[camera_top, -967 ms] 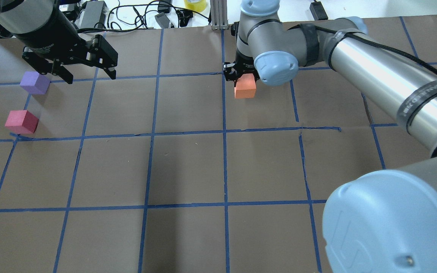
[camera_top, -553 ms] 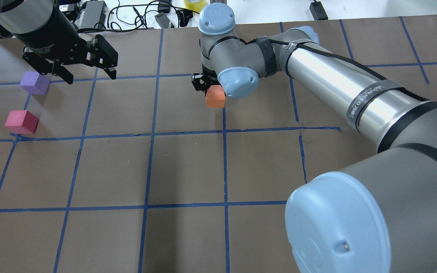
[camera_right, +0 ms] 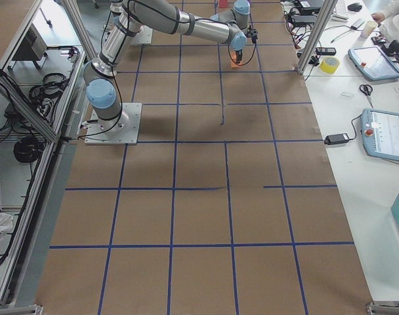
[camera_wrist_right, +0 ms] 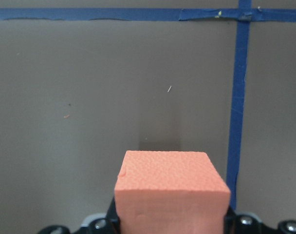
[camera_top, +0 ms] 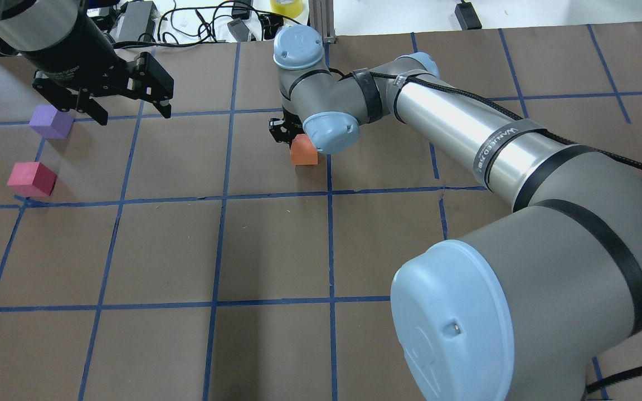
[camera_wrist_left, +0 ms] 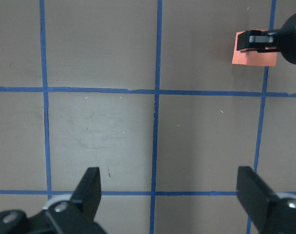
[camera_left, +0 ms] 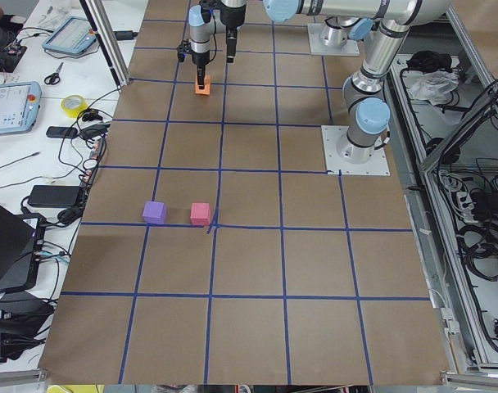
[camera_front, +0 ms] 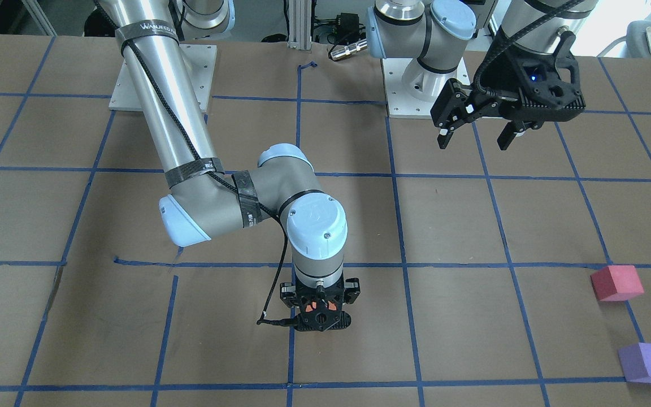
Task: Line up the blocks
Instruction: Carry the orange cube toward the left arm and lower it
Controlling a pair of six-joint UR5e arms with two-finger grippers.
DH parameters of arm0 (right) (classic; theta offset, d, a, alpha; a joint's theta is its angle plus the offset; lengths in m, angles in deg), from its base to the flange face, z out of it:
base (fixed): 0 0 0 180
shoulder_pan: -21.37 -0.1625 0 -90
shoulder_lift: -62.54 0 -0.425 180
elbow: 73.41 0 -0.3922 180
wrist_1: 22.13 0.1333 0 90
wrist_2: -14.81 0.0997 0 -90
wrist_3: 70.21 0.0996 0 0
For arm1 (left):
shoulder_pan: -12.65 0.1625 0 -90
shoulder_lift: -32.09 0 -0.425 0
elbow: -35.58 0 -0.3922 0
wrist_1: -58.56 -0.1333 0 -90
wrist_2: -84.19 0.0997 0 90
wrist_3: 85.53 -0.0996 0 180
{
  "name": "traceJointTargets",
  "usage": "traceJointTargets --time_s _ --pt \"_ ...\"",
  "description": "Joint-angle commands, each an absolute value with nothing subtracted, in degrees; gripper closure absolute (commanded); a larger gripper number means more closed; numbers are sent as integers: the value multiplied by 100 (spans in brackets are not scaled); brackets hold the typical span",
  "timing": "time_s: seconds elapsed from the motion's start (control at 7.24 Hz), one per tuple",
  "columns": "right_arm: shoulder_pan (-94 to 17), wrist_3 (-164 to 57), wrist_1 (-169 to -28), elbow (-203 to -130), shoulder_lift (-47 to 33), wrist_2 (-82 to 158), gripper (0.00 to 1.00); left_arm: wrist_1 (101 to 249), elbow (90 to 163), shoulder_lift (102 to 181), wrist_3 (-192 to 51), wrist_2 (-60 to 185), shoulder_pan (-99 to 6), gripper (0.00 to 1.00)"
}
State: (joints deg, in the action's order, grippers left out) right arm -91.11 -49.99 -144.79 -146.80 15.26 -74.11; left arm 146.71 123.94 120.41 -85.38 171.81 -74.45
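Note:
My right gripper (camera_top: 300, 146) is shut on the orange block (camera_top: 304, 152) and holds it low over the table, just left of a blue tape line. The block fills the bottom of the right wrist view (camera_wrist_right: 171, 190) and shows small in the left wrist view (camera_wrist_left: 255, 56). In the front view the gripper (camera_front: 321, 320) mostly hides it. The purple block (camera_top: 50, 122) and the crimson-pink block (camera_top: 32, 179) rest on the table at the far left, side by side and a little apart. My left gripper (camera_top: 133, 114) is open and empty, hovering high over the table.
Blue tape lines (camera_top: 222, 196) divide the brown table into squares. Cables, power bricks and a yellow tape roll (camera_top: 286, 5) lie beyond the far edge. My right arm's forearm (camera_top: 466, 133) and big elbow (camera_top: 466, 317) cover the right half of the overhead view.
My right arm has swung left and a little nearer, carrying the orange block across a blue tape line. The left arm and the other two blocks have not moved.

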Motion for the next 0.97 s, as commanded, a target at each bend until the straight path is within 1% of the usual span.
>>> traceJointTargets --time_s 0.0,0.28,0.55,0.69,0.83 --pt "-9078 -5078 -14474 -14671 1542 -7484 67 14671 12400 12077 -8588 17173 -7437 0" --pt "-8955 -5157 -14474 -14663 1560 -7546 65 14671 12400 12086 -8597 17173 -7437 0" --pt "-8928 -5053 -14465 -14671 1552 -7467 58 14663 12391 12077 -8597 17173 -7428 0" --pt "-8980 -5052 -14465 -14680 1543 -7466 58 14663 12400 12077 -8597 17181 -7437 0" --pt "-8981 -5095 -14465 -14672 1551 -7466 51 14663 12400 12077 -8597 17182 -7437 0"
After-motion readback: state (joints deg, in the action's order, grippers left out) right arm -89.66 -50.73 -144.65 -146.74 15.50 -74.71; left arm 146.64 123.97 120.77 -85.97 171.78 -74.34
